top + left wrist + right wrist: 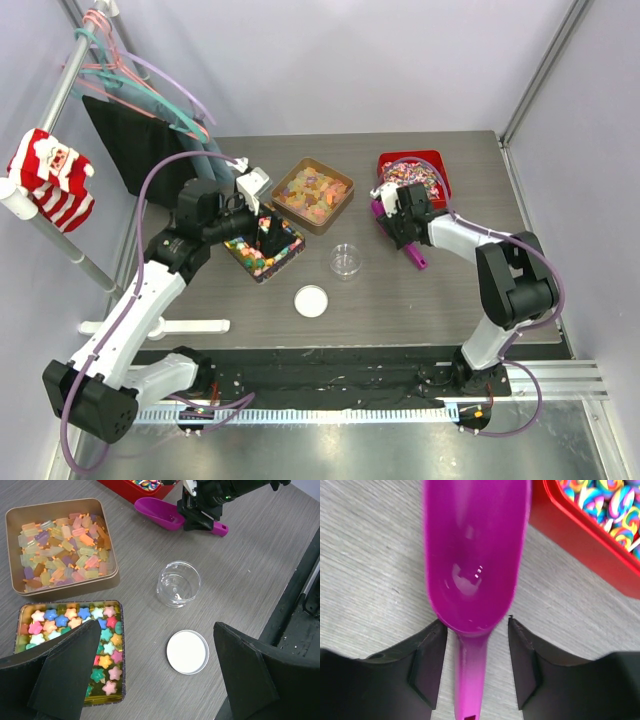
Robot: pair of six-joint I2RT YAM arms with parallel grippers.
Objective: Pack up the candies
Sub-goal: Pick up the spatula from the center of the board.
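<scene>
The candies [70, 640] are star-shaped sweets in mixed bright colours, lying in a gold tin [265, 250] left of centre. My left gripper [265, 235] hovers over that tin, open and empty; in the left wrist view [155, 672] its fingers stand wide apart. A clear jar [345, 261] stands open mid-table, also in the left wrist view [178, 584], with its white lid [311, 301] lying flat in front of it. My right gripper [475, 655] is open, its jaws on either side of the handle of a purple scoop [472, 555] that lies on the table.
A brown tin of pale gummy pieces [313, 194] sits behind the jar. A red tray of speckled sweets [415, 175] sits at the back right, beside the scoop. A clothes rack with hangers [110, 60] and a red-and-white sock [52, 175] stands at the left.
</scene>
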